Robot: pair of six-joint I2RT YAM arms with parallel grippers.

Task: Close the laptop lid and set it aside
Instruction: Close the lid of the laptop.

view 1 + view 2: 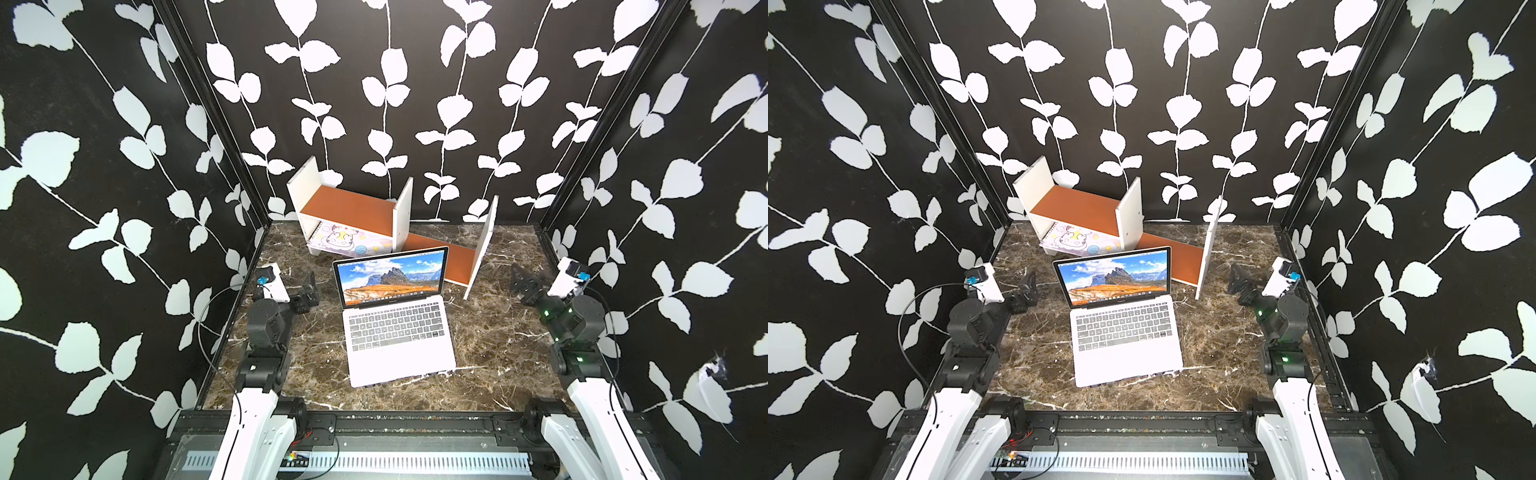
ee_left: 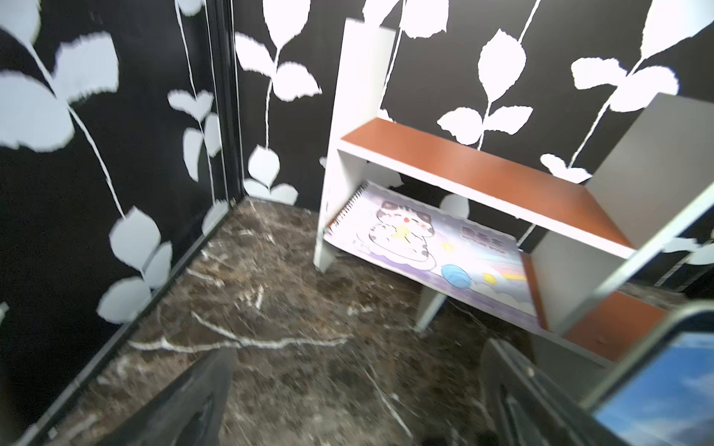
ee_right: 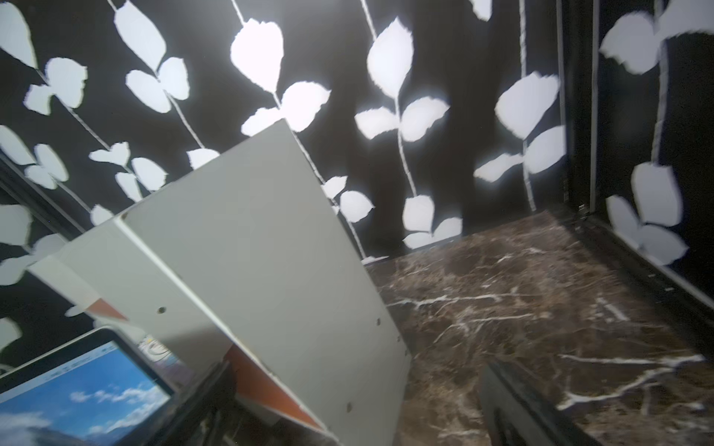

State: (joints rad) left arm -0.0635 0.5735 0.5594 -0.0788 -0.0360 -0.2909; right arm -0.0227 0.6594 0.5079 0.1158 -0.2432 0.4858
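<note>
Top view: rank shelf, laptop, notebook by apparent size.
1. Shelf: spans the most.
2. Laptop: close second, but nearer the camera, so this ranking is unsure.
3. Notebook: clearly smallest, partly hidden under the shelf.

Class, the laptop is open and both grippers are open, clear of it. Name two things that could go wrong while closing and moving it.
1. The shelf stands close behind the laptop lid; the right gripper reaching behind it may knock the shelf.
2. Pushing the lid may slide the laptop across the smooth table.
</note>
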